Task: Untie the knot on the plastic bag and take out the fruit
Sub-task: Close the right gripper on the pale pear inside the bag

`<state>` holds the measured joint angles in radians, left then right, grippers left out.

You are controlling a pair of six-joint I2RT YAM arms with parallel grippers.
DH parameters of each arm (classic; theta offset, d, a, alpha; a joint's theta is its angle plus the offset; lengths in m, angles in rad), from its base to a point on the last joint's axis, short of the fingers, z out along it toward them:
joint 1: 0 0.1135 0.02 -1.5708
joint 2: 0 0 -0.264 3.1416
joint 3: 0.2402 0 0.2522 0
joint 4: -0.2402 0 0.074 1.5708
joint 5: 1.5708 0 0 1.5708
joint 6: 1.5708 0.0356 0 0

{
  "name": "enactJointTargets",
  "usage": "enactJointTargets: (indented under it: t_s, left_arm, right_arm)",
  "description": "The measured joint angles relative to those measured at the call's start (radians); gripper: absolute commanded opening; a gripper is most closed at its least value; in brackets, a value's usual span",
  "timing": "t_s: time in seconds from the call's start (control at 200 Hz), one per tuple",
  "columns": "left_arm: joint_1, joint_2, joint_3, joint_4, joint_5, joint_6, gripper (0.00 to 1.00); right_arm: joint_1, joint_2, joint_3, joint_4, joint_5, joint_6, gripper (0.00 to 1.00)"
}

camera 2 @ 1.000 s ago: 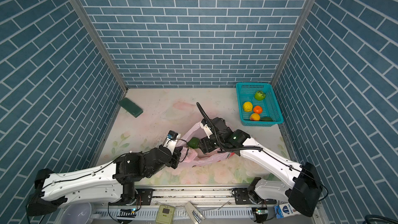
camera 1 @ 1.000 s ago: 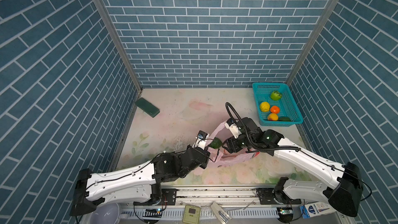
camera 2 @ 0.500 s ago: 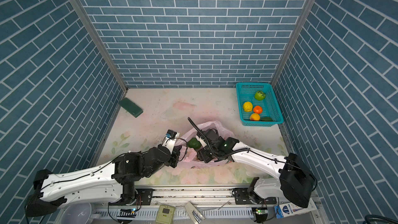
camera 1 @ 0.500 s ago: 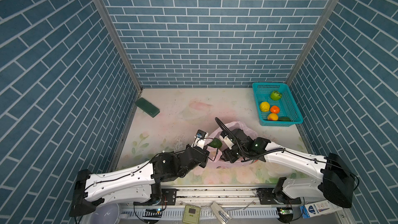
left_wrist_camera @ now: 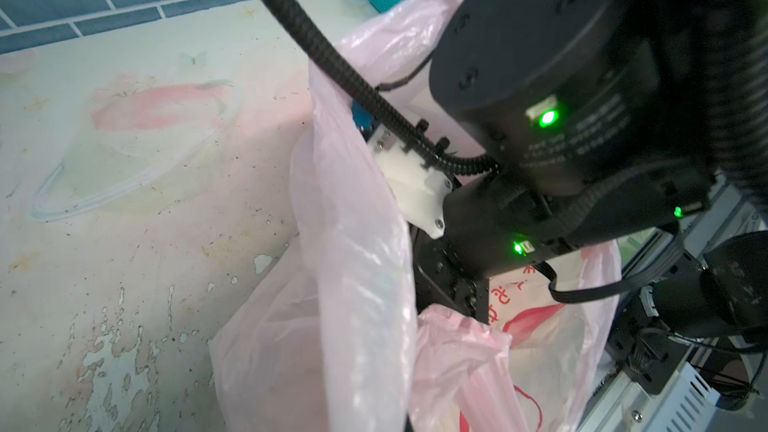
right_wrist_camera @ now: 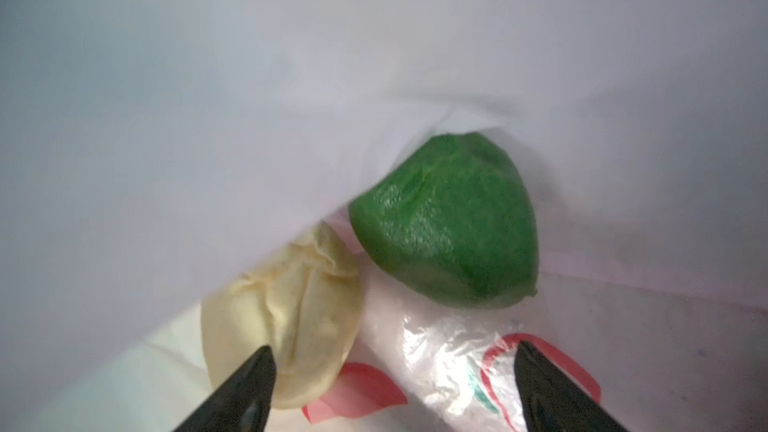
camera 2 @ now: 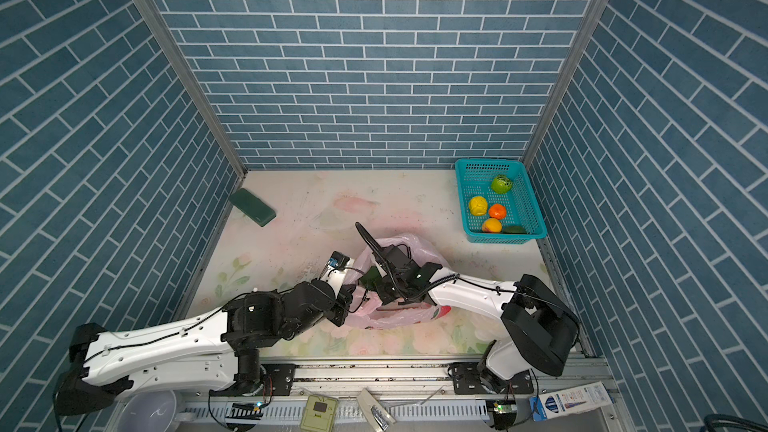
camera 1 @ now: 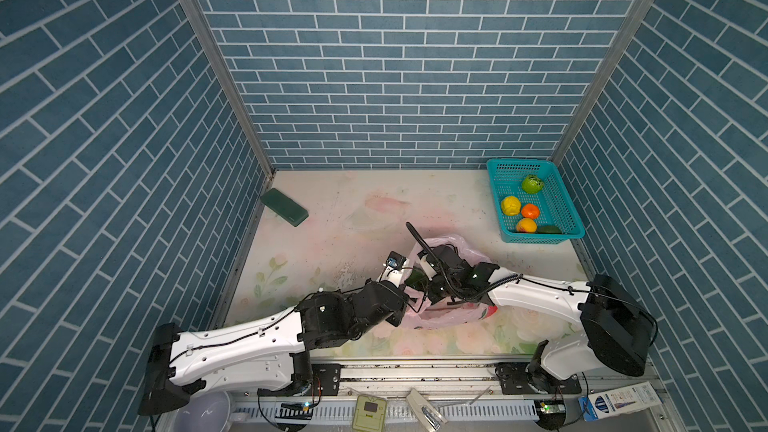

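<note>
1. The left gripper (camera 1: 413, 304) is clenched, seemingly pinching the rim of the plastic bag (left_wrist_camera: 353, 276) and holding its mouth up.
2. The right gripper (right_wrist_camera: 395, 388) is inside the bag, jaws spread wide and empty.
3. A green fruit (right_wrist_camera: 449, 222) and a cream fruit (right_wrist_camera: 291, 317) lie inside the bag, touching.
4. Both look light and slightly squashy. The bag is thin and slippery and easily pinched along.
5. Take the green one across its middle.
</note>
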<state>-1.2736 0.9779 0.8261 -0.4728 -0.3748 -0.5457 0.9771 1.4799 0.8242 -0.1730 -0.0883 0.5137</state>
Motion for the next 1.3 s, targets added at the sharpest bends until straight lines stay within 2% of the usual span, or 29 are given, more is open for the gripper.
enactJointTargets:
  t_s: [0.34, 0.58, 0.795, 1.065, 1.15, 1.3]
  left_arm:
    - [0.0, -0.043, -0.019, -0.098, 0.042, -0.027, 0.0]
    - [0.0, -0.039, -0.019, -0.13, 0.048, -0.03, 0.0]
    - [0.0, -0.028, -0.019, -0.135, 0.043, -0.031, 0.0]
    - [0.005, -0.026, -0.019, -0.135, 0.035, -0.039, 0.0]
    - [0.005, -0.024, -0.019, -0.135, 0.035, -0.043, 0.0]
    - [0.005, -0.024, -0.019, -0.135, 0.032, -0.046, 0.0]
  right_arm:
    - [-0.001, 0.0, 0.0, 0.073, 0.016, 0.111, 0.95]
    - [0.008, 0.018, 0.0, 0.058, -0.049, 0.118, 0.96]
    - [0.032, 0.084, 0.03, 0.017, -0.123, 0.109, 0.96]
    - [0.053, 0.214, 0.108, -0.029, -0.127, 0.104, 0.96]
    - [0.059, 0.245, 0.148, -0.037, -0.126, 0.09, 0.9]
    - [0.07, 0.261, 0.159, -0.045, -0.116, 0.08, 0.72]
